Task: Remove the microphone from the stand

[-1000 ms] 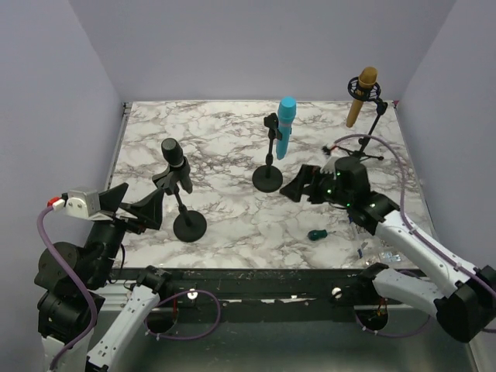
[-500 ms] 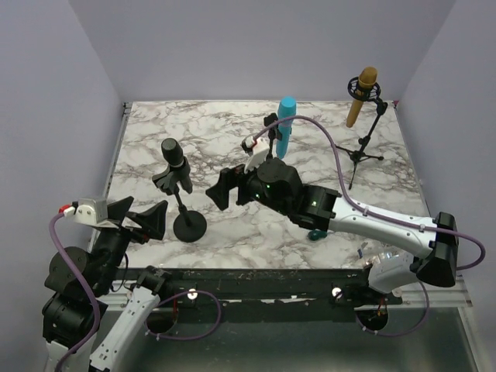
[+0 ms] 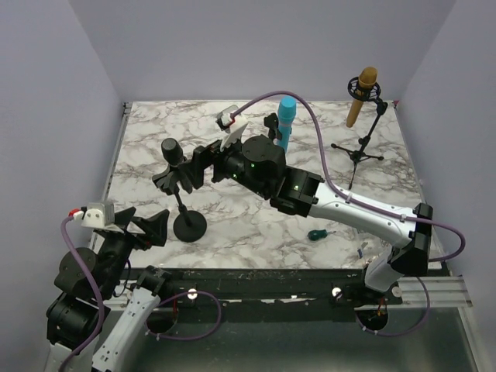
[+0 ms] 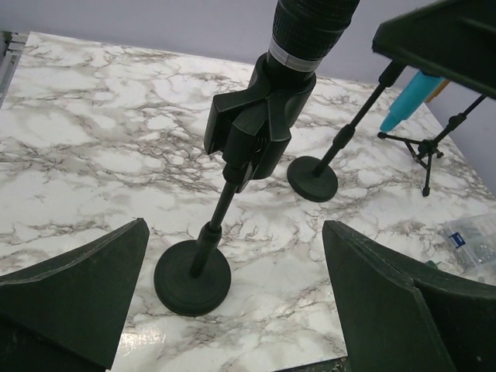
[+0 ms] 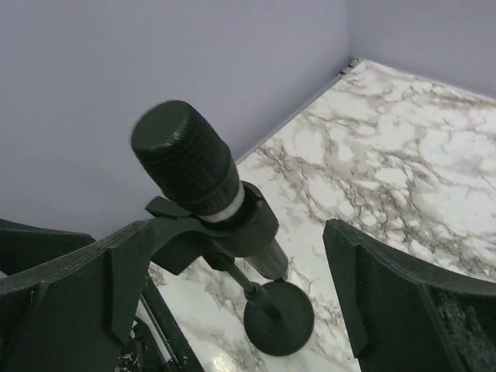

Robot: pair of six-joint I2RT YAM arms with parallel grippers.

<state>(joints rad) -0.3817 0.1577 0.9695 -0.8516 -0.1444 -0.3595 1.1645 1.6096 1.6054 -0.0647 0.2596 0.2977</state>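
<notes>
A black microphone (image 3: 173, 155) sits tilted in the clip of a black stand (image 3: 189, 225) with a round base, at the table's left. My right gripper (image 3: 203, 164) has reached across and stands open right beside the microphone's right side. In the right wrist view the microphone (image 5: 186, 163) and its clip (image 5: 246, 232) lie between my open fingers, untouched. My left gripper (image 3: 151, 226) is open near the front left edge, just left of the stand's base. The left wrist view shows the microphone (image 4: 310, 27), its clip (image 4: 256, 124) and the base (image 4: 191, 277) ahead of the open gripper (image 4: 235, 248).
A blue microphone (image 3: 286, 125) stands on a round-based stand behind the right arm. A gold microphone (image 3: 361, 96) is on a tripod stand at the back right. A small green thing (image 3: 316, 234) and a clear bag (image 4: 473, 236) lie front right. Purple walls enclose the table.
My right arm has swung from the right side across the table to the black microphone. My left gripper has dropped back a little toward the front edge. Both stay open.
</notes>
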